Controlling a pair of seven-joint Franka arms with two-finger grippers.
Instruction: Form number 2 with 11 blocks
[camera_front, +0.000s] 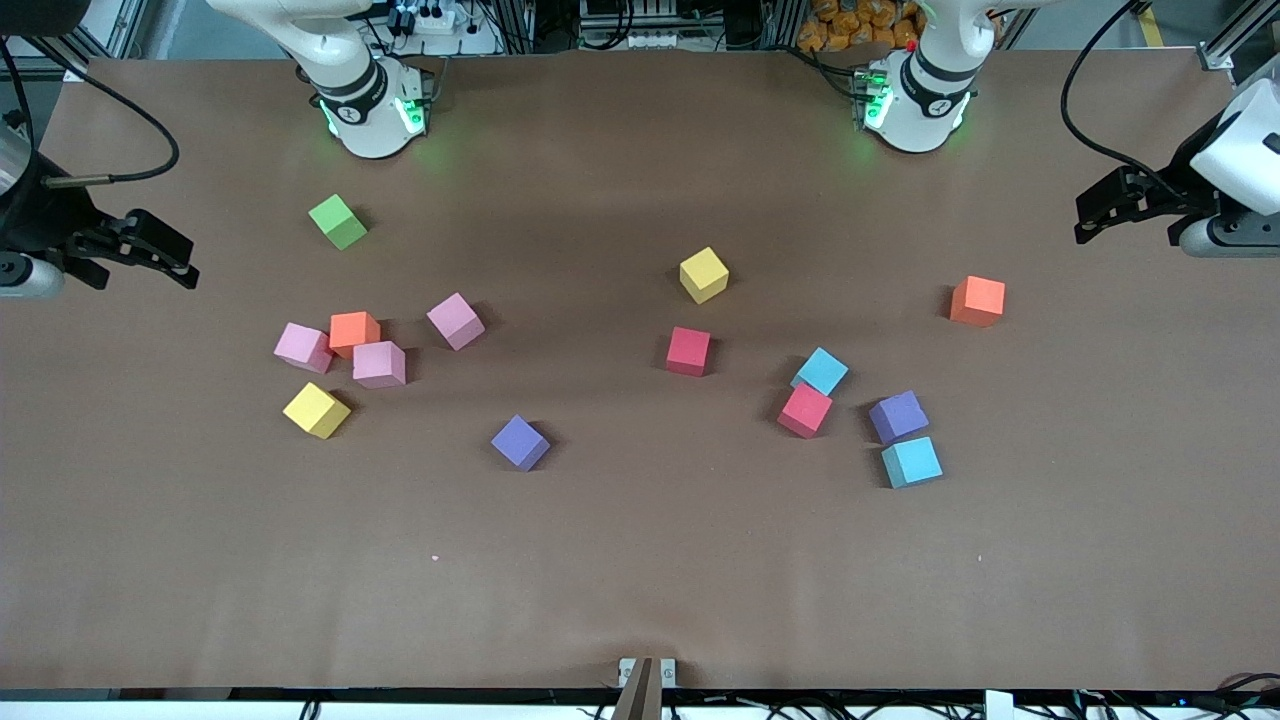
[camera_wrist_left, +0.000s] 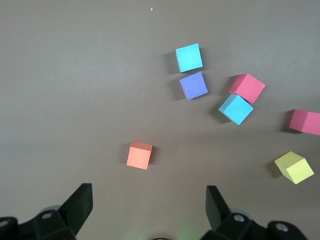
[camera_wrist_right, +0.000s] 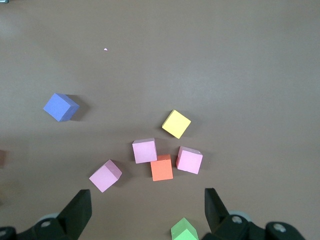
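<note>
A: Grippers?
B: Left gripper (camera_front: 1088, 222) hangs over the left arm's end of the table (camera_front: 640, 560). Fingers (camera_wrist_left: 80, 202) are spread wide, nothing between them. Right gripper (camera_front: 183, 268) is the same over the right arm's end: wide open, nothing held. Both arms wait.
A: Blocks?
B: All loose on the table, no 2 formed. Toward the right arm's end sits a cluster: three pinks (camera_front: 303, 347) (camera_front: 379, 364) (camera_front: 456, 320), an orange (camera_front: 354, 333) tight between two of them, and a yellow (camera_front: 316, 410) nearest the camera. The green cube (camera_front: 338, 222) sits apart, farther from the camera.
A: Middle?
B: Second yellow (camera_front: 704, 274), a red (camera_front: 688, 351) nearer the camera than it, and a purple (camera_front: 520, 442) nearer still.
A: Left arm's end?
B: A light blue (camera_front: 821, 371) just beside the second red (camera_front: 805, 410), and a second purple (camera_front: 898, 416) just beside the other light blue (camera_front: 911, 461). A second orange (camera_front: 978, 301) sits alone, farther from the camera.
</note>
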